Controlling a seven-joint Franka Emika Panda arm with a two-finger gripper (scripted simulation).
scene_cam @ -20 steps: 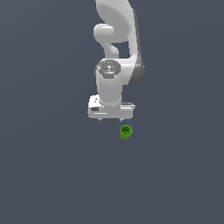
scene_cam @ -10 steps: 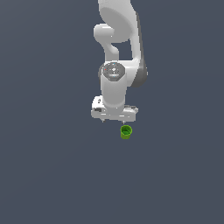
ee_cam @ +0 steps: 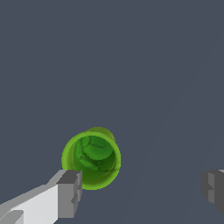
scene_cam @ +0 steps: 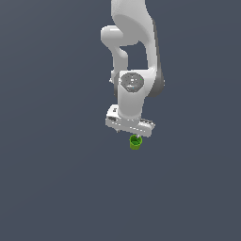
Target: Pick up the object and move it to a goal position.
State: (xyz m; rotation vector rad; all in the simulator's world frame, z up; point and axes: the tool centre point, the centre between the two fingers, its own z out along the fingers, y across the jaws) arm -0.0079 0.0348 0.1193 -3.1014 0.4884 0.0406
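The object is a tiny bright green cup standing upright on the grey floor, just under the white gripper in the exterior view. Seen from the wrist, the object shows its hollow top, and the gripper stands open above it with its fingers wide apart. One grey fingertip overlaps the cup's rim in that view, while the other fingertip is far off to the side. Nothing is held between the pads. The cup sits off-centre between them, close to the first finger.
A plain dark grey floor fills both views. The white arm rises above the gripper in the exterior view. No other object shows.
The gripper has shifted toward the exterior view's right and slightly down, ending closer over the green cup. The cup has not moved.
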